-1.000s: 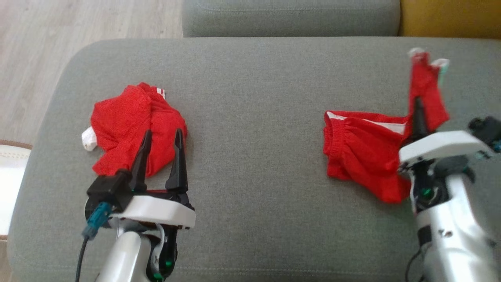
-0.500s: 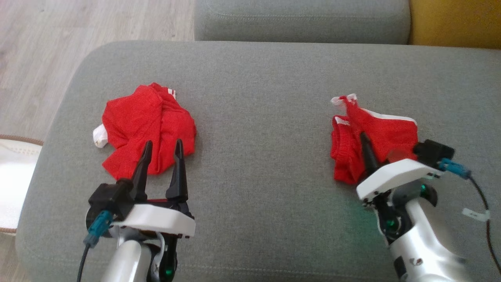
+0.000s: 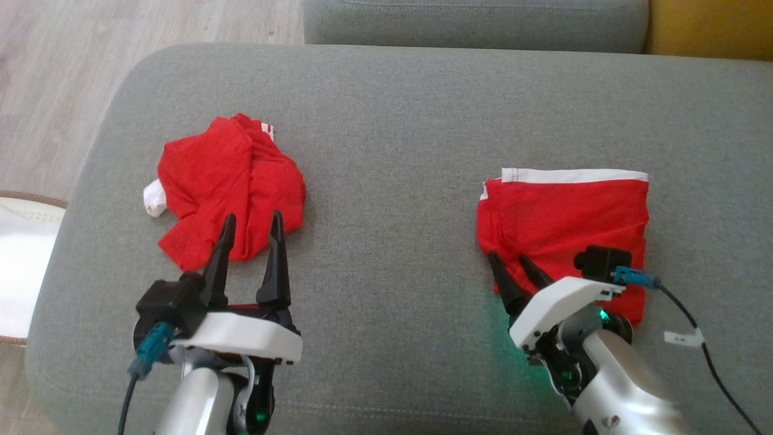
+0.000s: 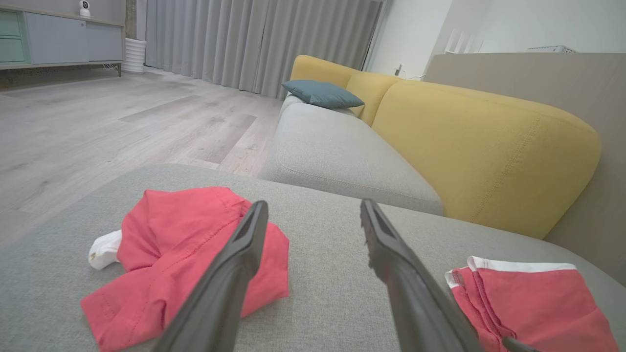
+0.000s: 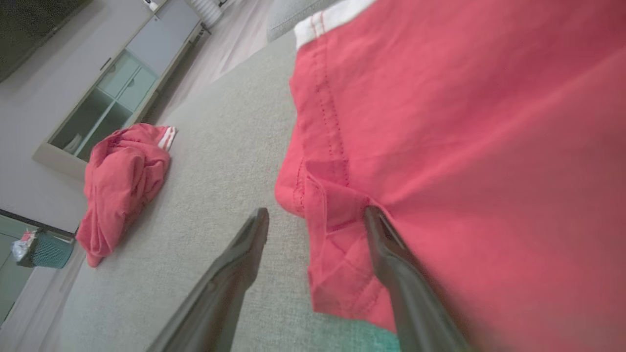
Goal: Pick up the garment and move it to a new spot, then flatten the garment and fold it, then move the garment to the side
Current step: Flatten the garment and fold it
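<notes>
A red garment [image 3: 561,217] with a white band along its far edge lies folded into a flat rectangle on the right of the grey cushion [image 3: 392,121]. My right gripper [image 3: 506,257] is open at the garment's near-left corner. In the right wrist view one finger [image 5: 391,254] rests on the red cloth [image 5: 464,122] and the other over bare cushion, gripping nothing. A second red garment [image 3: 223,181] lies crumpled on the left, with a white bit sticking out. My left gripper [image 3: 253,215] hovers open at its near edge, and the left wrist view shows that gripper [image 4: 313,203] empty.
The cushion's rounded edge drops to wooden floor [image 3: 54,72] on the left, where a white object [image 3: 18,260] lies. Another grey seat [image 3: 471,21] and a yellow backrest [image 4: 469,146] stand behind. A cable with a white tag [image 3: 682,337] trails from my right wrist.
My right gripper, shut on the lifted red cloth a second ago, brought it down and toward me and has opened. The garment now lies folded flat. The left arm has not moved; the camera shifted.
</notes>
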{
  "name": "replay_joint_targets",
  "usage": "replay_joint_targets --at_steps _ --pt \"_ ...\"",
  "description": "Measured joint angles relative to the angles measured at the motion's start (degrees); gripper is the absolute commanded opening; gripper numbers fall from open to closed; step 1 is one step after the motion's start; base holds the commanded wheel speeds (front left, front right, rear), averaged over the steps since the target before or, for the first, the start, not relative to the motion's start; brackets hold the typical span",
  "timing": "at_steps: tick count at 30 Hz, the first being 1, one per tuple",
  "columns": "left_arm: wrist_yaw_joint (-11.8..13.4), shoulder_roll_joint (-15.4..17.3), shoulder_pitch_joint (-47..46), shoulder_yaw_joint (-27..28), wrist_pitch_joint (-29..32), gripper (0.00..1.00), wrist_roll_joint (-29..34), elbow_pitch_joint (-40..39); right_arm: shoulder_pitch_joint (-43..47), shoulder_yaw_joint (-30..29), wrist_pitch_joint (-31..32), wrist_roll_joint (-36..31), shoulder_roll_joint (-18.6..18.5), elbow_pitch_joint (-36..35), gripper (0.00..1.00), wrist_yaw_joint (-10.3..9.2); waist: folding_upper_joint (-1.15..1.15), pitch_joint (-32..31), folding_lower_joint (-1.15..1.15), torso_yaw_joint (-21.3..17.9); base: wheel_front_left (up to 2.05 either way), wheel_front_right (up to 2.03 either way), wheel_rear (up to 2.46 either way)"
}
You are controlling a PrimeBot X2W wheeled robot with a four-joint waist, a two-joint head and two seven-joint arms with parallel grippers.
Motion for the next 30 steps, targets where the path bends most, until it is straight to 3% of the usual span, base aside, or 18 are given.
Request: replay_joint_targets --at_steps 6,13,19,23,26,30 --pt "0.5 0.0 -0.2 0.0 0.0 1.00 -0.4 0.0 -3.3 2.2 -1.3 2.7 -0.2 3.8 1.00 0.00 0.00 0.3 0.00 -0.3 0.00 0.00 0.00" --pt "0.5 0.0 -0.3 0.1 0.0 1.00 -0.4 -0.1 -5.8 1.1 -7.3 2.1 -0.2 6.4 1.00 0.00 0.00 0.0 0.00 -2.3 0.00 0.00 0.00" --pt "0.5 0.0 -0.3 0.3 0.0 1.00 -0.3 -0.5 -8.1 -3.1 -11.6 -4.8 -0.5 6.4 1.00 0.00 0.00 -0.6 0.00 -4.2 0.00 0.00 0.00" --pt "0.5 0.0 -0.5 0.5 0.0 1.00 -0.3 -1.6 -8.3 -7.8 -13.2 -12.6 -2.7 3.0 1.00 0.00 0.00 -1.0 0.00 -6.0 0.00 0.00 0.00" --pt "0.5 0.0 -1.7 0.4 0.0 1.00 -0.3 -2.5 -6.9 -14.2 -13.7 -21.5 -4.3 -4.3 1.00 -0.01 0.00 -1.2 0.00 -7.6 0.00 0.00 0.00" --pt "0.5 0.0 -2.7 0.2 0.0 1.00 -0.3 -3.1 -1.7 -20.7 -13.7 -28.1 -3.5 -13.5 1.00 0.00 0.00 -1.0 0.00 -8.8 0.00 0.00 0.00"
